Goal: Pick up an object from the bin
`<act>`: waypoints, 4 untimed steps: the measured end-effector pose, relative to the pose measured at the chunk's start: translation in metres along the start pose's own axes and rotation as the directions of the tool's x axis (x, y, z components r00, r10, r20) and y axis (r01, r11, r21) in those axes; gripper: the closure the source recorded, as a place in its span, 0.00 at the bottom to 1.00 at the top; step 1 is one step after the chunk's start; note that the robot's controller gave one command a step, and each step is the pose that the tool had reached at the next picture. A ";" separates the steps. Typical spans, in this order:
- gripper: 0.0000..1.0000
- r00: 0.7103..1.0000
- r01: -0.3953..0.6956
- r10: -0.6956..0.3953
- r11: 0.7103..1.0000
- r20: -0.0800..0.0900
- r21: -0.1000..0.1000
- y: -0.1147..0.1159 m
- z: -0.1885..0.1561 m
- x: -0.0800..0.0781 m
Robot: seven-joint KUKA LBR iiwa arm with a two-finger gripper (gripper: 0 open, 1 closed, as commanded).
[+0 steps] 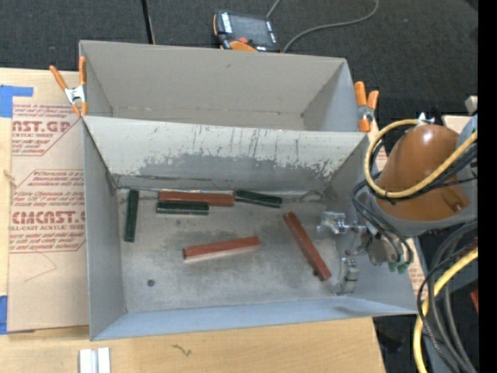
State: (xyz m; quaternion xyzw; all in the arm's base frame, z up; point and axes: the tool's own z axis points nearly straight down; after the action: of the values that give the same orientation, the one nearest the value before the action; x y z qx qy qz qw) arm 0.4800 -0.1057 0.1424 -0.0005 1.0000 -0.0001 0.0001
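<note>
Claw (342,252) sits low in the bin (233,311), at its right end, close to the right wall and toward the near wall. Orange wrist cover and looped cables are above and right of it. Spread of the claw: not readable from this angle, since the metal parts overlap with the wiring.

Nearest item: slanted red bar (306,245), lying flat on the floor just left of the claw. It runs diagonally, with its far end up and left of the claw and its near end beside the claw's lower metal part. Contact between that end and the claw is not resolvable. The bar lies beside the claw, not inside it.

Other items, all further left of the claw:
- Mid red bar (221,249): flat on the floor, near level with the claw, clearly apart from it, slightly tilted.
- Short green bar (258,199): left and toward the back wall, beyond the far end of the slanted red bar.
- Back red bar (196,198): along the foot of the back wall, well apart from the claw.
- Dark bar (182,207): just in front of the back red bar, parallel to it, seemingly touching.
- Left green bar (130,215): farthest from the claw, near the left wall, lying front to back.
</note>
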 end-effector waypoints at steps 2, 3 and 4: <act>0.00 1.000 0.028 -0.028 1.000 0.004 -0.005 0.168 -0.004 -0.025; 0.00 0.998 0.061 -0.061 0.998 -0.003 -0.002 0.210 0.077 -0.055; 1.00 0.998 0.058 -0.058 0.998 0.001 -0.001 0.208 0.072 -0.057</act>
State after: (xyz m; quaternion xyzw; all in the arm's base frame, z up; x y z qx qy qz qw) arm 0.5367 0.1027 0.0706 -0.0295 0.9996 0.0003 0.0008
